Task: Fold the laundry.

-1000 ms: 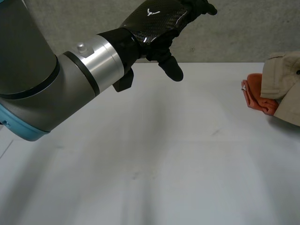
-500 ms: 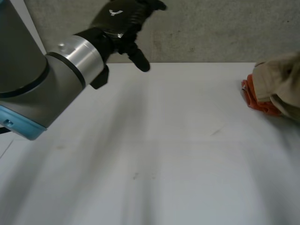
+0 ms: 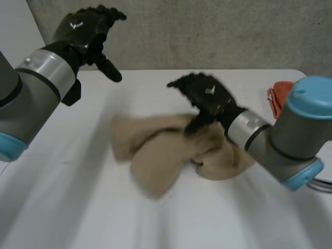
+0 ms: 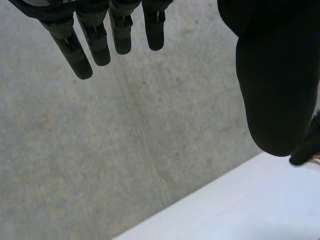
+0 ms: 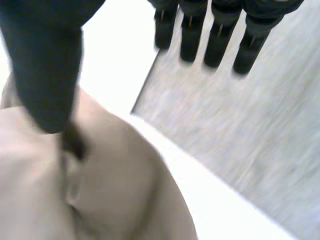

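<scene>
Beige garment (image 3: 155, 148) crumpled, mid-table; orange cloth (image 3: 277, 98) at far-right edge

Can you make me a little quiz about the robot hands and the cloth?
1. True or false: the left hand is touching the beige cloth.
2. What lies right below the right hand and its thumb? A) a plate B) the beige cloth C) a shoe
3. Fill in the colour: the small cloth behind the right arm is ____.

Key: 1 false, as the left hand is up in the air, away from the cloth, with straight fingers. 2 B. 3 orange.
</scene>
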